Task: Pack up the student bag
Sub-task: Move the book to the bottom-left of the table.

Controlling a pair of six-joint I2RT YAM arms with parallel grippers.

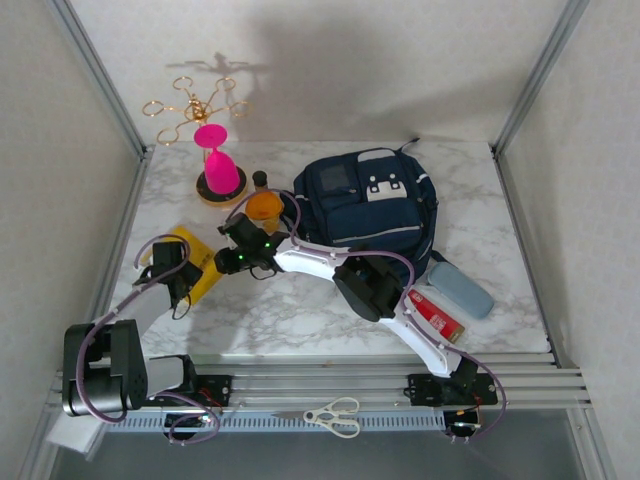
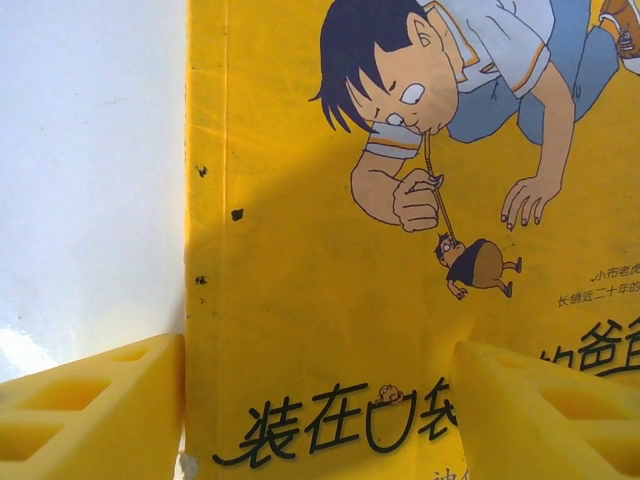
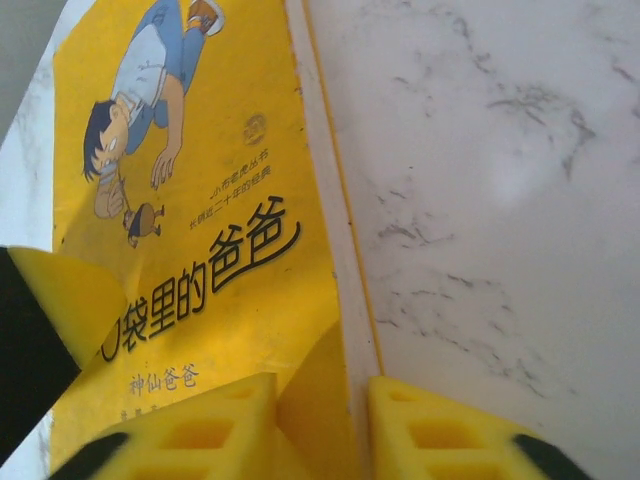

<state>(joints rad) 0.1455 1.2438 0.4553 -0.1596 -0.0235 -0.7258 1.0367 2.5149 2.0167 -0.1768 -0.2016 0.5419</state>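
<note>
Your left gripper [image 2: 316, 395] is hanging low over a yellow picture book [image 2: 300, 270] at the left of the marble table [image 3: 500, 200]. Its jaws are standing wide apart: one finger [image 2: 95, 400] is sitting over the bare tabletop just beside the book's spine, and the other is sitting over the cover with the cartoon boy. Nothing is being held between them.

Your right arm is reaching across to the same book from the other side. The right gripper [image 3: 320, 405] is straddling the book's long white page edge, one finger over the cover and one over the marble. The jaws are drawn in close, but you cannot tell whether they are pinching the edge.

The navy backpack [image 1: 370, 205] is lying at the back of the table, right of centre and well apart from the book, its white front patches facing up. A grey pencil case [image 1: 462, 288] and a red box [image 1: 437, 312] are lying near its lower right corner.
</note>
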